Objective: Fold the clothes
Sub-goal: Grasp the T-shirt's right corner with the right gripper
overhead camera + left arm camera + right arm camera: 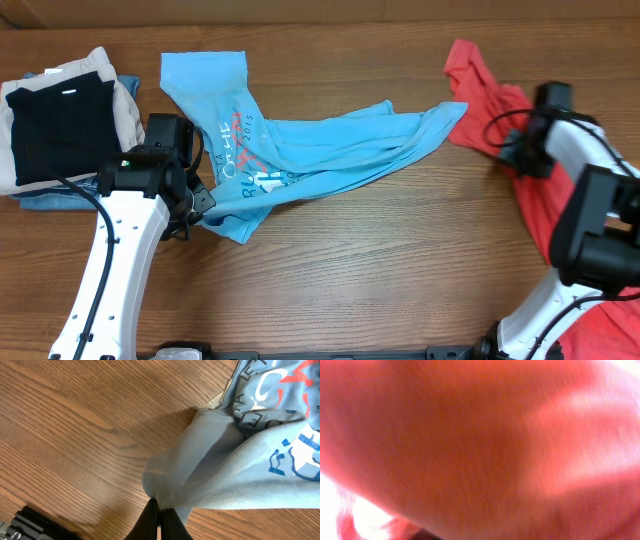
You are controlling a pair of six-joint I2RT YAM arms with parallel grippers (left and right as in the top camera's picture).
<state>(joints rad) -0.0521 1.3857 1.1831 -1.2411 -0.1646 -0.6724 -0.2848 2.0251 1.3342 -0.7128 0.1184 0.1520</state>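
Light sky-blue cotton T-shirt (300, 140) is lying rumpled mid-table. My left gripper (159, 510) is clenching its bottom corner. Right gripper (515, 152) is sitting against the loose coral-red garment (490, 100). I cannot tell its grip, as red cloth is filling its wrist view.

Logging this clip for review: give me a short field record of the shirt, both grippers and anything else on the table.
blue T-shirt: unfolded and rumpled, print up, mid-table
left gripper: shut on the shirt's lower-left edge
right gripper: over the coral-red garment; grip can't be told
right wrist view: filled with blurred red cloth
folded stack: black over beige over denim-blue, at the left
folding progress: none visible
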